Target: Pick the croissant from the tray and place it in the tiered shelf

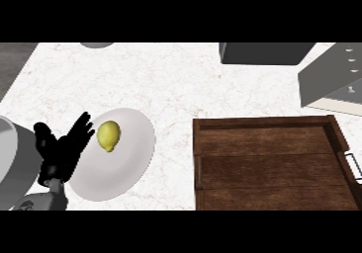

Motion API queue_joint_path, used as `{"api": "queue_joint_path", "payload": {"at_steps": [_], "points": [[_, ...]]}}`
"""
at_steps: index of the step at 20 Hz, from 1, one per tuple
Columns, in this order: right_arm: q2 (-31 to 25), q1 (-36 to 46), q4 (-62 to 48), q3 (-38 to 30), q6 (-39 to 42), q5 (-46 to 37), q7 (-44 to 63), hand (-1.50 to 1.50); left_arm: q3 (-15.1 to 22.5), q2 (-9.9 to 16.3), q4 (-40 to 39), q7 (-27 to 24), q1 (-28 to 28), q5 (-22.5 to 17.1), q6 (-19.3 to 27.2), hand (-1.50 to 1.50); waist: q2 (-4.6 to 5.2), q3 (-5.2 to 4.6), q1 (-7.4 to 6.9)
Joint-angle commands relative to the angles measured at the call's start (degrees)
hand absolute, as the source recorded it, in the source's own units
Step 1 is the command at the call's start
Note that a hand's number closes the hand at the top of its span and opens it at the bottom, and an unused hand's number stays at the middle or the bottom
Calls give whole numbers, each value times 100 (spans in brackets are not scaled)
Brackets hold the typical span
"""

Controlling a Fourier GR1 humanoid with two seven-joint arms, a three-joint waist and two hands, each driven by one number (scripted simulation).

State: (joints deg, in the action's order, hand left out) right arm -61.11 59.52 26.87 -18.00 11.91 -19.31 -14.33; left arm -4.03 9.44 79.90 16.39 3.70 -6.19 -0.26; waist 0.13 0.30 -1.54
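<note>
**Open left robot hand beside a plate; wooden tray shows bare**

The left robot hand (61,150) rests at the view's lower left, fingers straight and spread, holding nothing, its fingertips over the left rim of a white plate (129,163). On that plate lies a small yellow-green lemon (109,136), just beside the fingers. Right of the plate, on the pale marbled surface (176,84), sits a dark brown wooden tray (271,163) with a metal handle on its right side. No croissant shows in this view. The right robot hand is out of view
</note>
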Motion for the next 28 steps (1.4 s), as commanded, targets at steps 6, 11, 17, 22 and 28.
{"api": "queue_joint_path", "payload": {"at_steps": [6, 11, 17, 22, 28], "points": [[-211, 581, -710, -931, 501, 888, 475, -150, 48, -84, -301, -31, -30, 103, 26, 0, 37, -27, 41], [-192, 673, -1036, -1467, 311, 1374, 634, -150, -113, -2, -488, -210, 0, -9, -111, 0, 53, -25, 35], [-667, 682, -1151, -1851, -190, 1634, 850, -150, -36, -29, -99, 262, 47, 6, 15, 0, 54, -18, 25], [-1179, 253, -1373, -2048, -631, 1664, 902, -150, 17, -74, -64, 101, -174, 52, -21, 0, 61, -13, 39], [-1865, -135, -1841, -2648, -333, 2149, 1067, -150, -12, -62, -95, 22, -243, -20, -135, 0, 69, 4, 74]]}}
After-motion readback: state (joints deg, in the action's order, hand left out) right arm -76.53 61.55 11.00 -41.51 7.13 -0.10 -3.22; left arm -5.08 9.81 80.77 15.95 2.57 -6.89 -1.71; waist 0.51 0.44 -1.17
